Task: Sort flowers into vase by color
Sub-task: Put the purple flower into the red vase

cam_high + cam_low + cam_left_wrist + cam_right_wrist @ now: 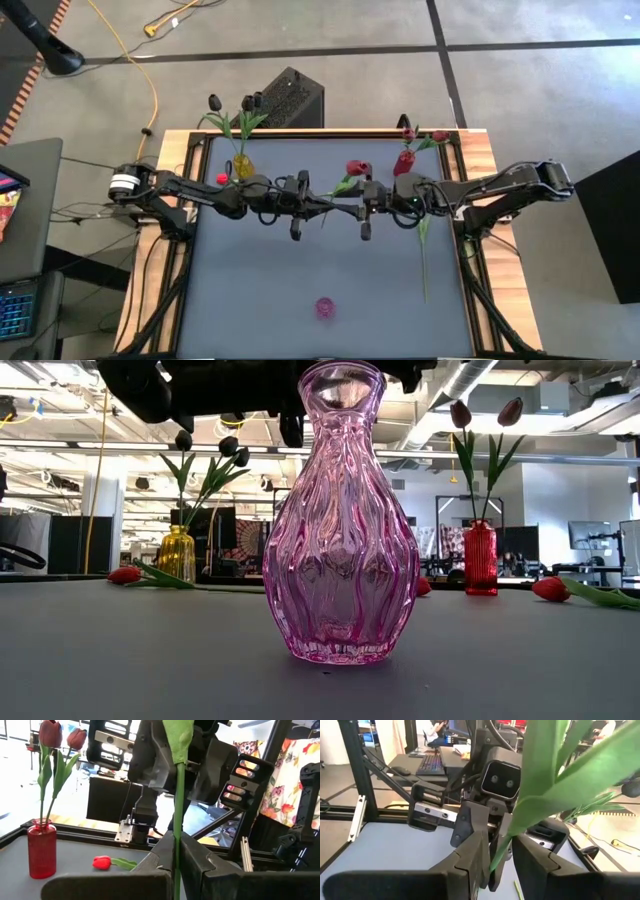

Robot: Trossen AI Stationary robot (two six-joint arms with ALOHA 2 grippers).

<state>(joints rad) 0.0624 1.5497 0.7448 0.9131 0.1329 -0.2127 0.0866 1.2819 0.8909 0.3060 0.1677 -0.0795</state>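
Both arms meet over the middle of the grey surface (250,300), a little toward twelve o'clock from its centre, and they share one flower between them. The left hand (297,205) comes in from nine o'clock and the right hand (366,207) from three. A red tulip (356,168) lies across the gap, its head up by the right hand and its leaf and stem running down toward the left hand.

In the left wrist view the left hand (176,855) is pressed onto the thin green stem, which passes straight up between its fingers (160,855). In the right wrist view the right hand (501,852) is closing around the same flower lower on its leaf, with broad green leaves fanning over the camera. So only the left hand is closed on the tulip; the right is still closing.

A yellow vase (242,166) stands at about eleven o'clock on the surface, holding near-black tulips (250,101) that lean out past the far edge. A loose red tulip (222,179) lies just beside it. A red vase (404,160) stands at about one o'clock with dark crimson tulips (408,133) in it. Another flower (423,255) lies on the surface at three o'clock, its long stem pointing toward six. A pink glass vase (324,307) stands alone at six o'clock, well apart from everything else, with nothing in it.
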